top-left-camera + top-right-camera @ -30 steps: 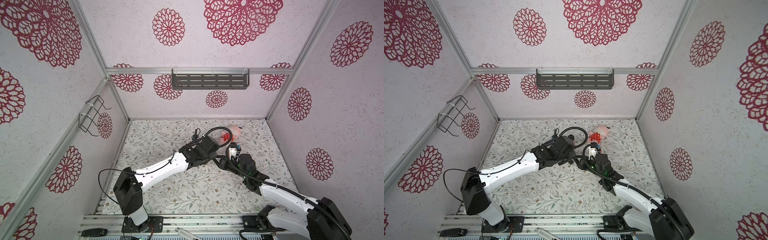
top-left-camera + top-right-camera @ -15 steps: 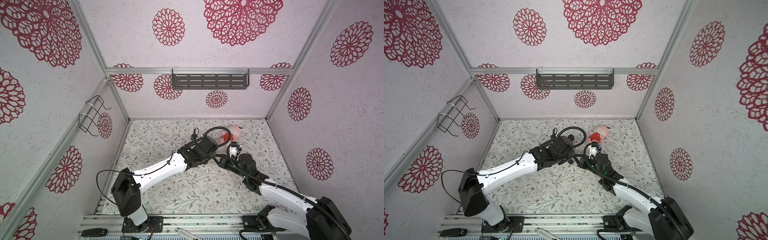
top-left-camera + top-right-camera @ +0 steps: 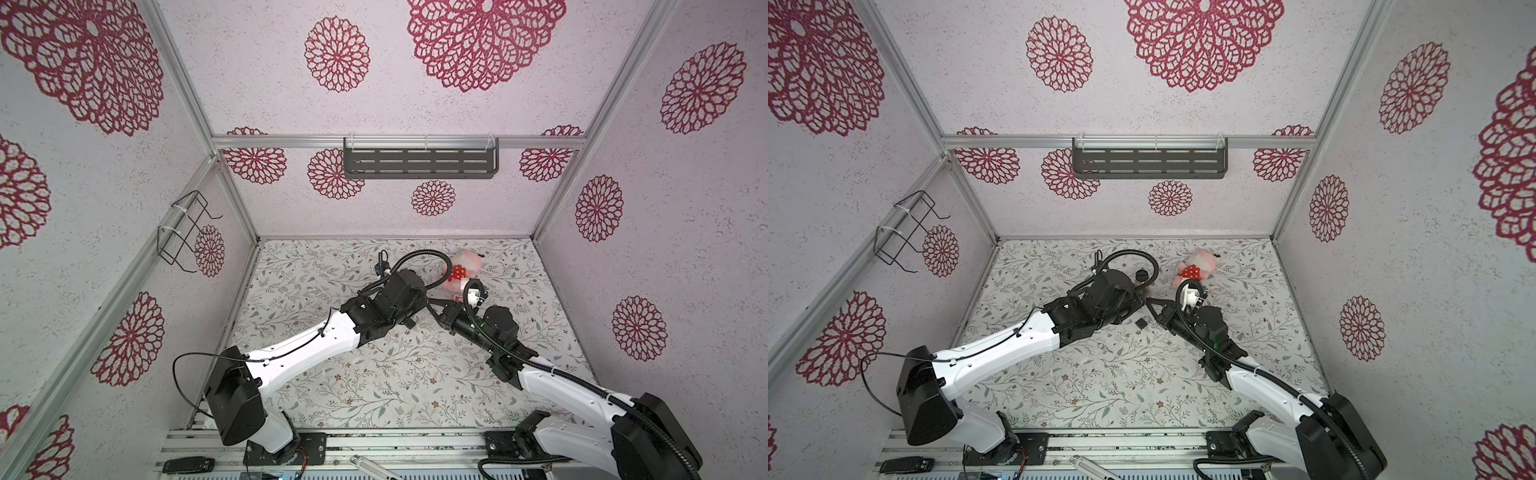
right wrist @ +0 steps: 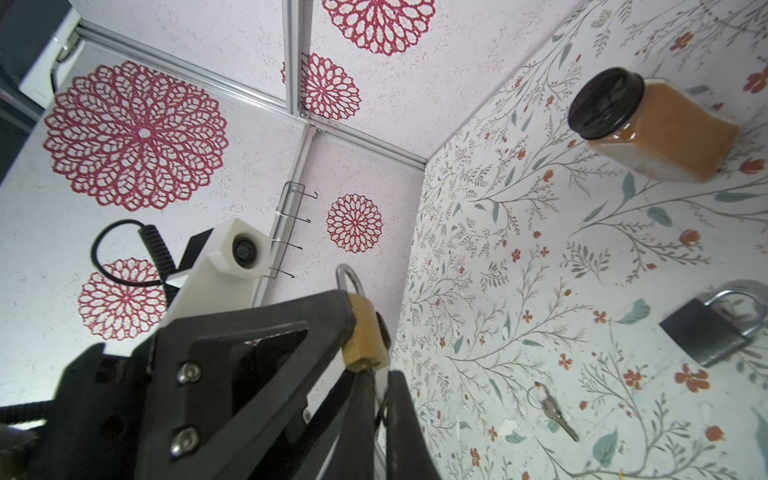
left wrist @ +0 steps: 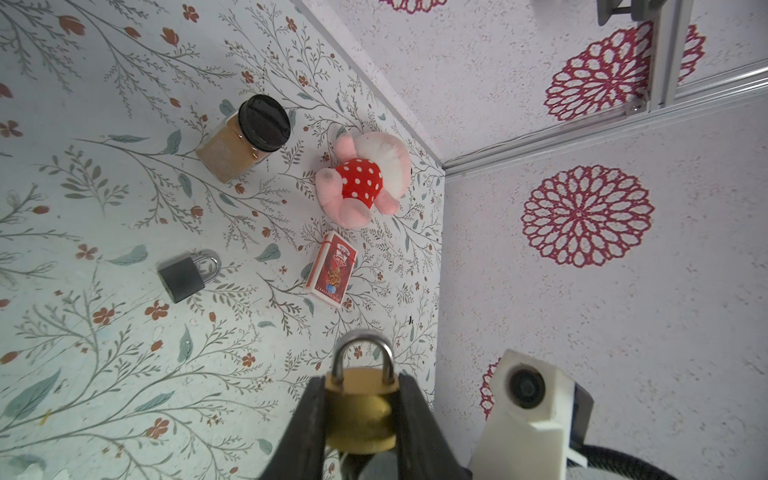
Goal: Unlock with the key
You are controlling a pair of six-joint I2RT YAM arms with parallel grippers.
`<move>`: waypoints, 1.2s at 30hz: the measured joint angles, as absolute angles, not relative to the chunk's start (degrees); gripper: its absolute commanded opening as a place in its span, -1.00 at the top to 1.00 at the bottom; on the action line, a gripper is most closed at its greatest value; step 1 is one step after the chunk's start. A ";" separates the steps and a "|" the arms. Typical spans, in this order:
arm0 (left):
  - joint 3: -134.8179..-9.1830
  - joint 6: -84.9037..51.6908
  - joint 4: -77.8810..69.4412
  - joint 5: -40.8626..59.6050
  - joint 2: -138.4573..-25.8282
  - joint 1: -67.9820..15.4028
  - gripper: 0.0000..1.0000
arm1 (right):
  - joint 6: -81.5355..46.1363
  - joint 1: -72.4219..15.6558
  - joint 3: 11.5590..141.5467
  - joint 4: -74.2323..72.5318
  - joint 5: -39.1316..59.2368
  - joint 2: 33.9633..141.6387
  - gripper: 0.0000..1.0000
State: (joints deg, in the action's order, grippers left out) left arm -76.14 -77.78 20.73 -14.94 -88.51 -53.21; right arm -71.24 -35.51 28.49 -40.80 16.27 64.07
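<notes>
A loose key (image 4: 552, 411) is seen on the worktop (image 3: 1142, 395) at 7 o'clock from the hands, and a grey padlock (image 3: 1140, 323) at 6 o'clock. The brass padlock (image 4: 365, 332) is clamped in the left hand (image 5: 361, 384). The right hand (image 4: 380, 376) is closed together at its keyhole end; whether a key is pinched cannot be told. A jar (image 3: 1142, 276) is seen at 12 o'clock and a plush toy (image 3: 1196, 268) at 2.
</notes>
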 measured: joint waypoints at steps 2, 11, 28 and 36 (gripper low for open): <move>-76.12 -77.73 19.86 -15.05 -88.40 -53.19 1.00 | -72.93 -35.33 28.49 -41.76 16.16 64.07 1.00; -75.02 -77.36 17.85 -15.81 -86.96 -53.19 1.00 | -74.48 -35.27 29.30 -42.24 16.36 64.03 1.00; -74.50 -61.84 24.03 -22.06 -79.72 -53.17 1.00 | -55.88 -36.32 33.47 -24.60 17.15 55.18 0.20; -64.88 -47.11 22.50 -22.59 -69.47 -52.73 1.00 | -44.12 -36.32 42.74 -7.29 16.78 52.93 0.01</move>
State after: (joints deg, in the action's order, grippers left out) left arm -64.88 -47.11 22.50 -22.59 -69.47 -52.73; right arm -44.12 -36.32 42.74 -7.29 16.78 52.93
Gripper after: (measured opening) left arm 0.267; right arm 0.484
